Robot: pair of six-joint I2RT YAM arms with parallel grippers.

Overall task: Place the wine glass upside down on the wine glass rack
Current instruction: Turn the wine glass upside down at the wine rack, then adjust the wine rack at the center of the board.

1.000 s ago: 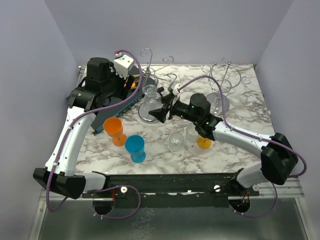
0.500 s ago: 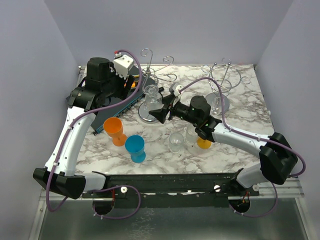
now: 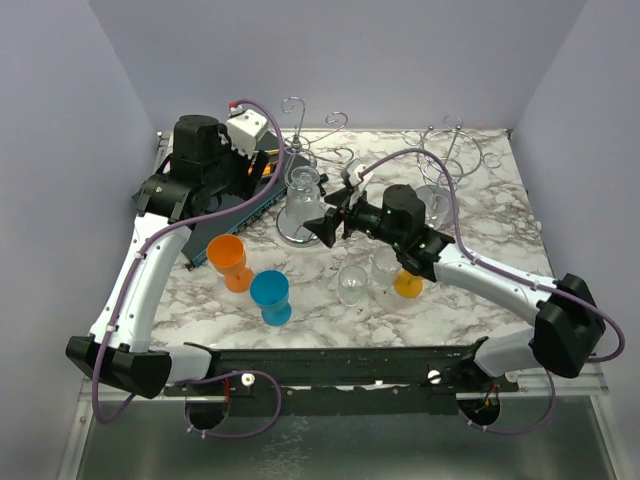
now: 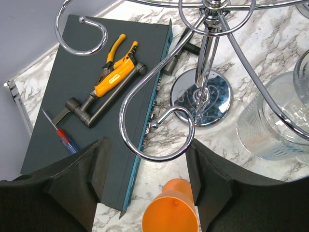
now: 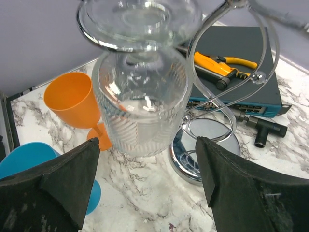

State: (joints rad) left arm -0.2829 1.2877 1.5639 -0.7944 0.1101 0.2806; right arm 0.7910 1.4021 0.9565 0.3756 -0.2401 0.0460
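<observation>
A clear ribbed wine glass (image 5: pixel 140 111) hangs upside down, its foot caught in a hook of the chrome wine glass rack (image 5: pixel 205 145). In the top view the glass (image 3: pixel 301 192) hangs over the rack's base (image 3: pixel 290 233). My right gripper (image 5: pixel 149 193) is open and empty, just in front of and below the glass, not touching it; in the top view it (image 3: pixel 327 226) sits right of the rack base. My left gripper (image 4: pixel 145 188) is open and empty, behind a rack hook and above an orange glass (image 4: pixel 170 215); in the top view it (image 3: pixel 262 178) is left of the rack.
A dark box (image 3: pixel 232 205) with pliers and tools lies left of the rack. An orange glass (image 3: pixel 229 262), a blue glass (image 3: pixel 270 297), two clear glasses (image 3: pixel 352 285) and a yellow-footed one (image 3: pixel 407 285) stand in front. A second rack (image 3: pixel 445 165) stands at back right.
My right gripper has drawn back a little to the right, away from the hanging glass. The glass stays on the rack. The left arm has not moved.
</observation>
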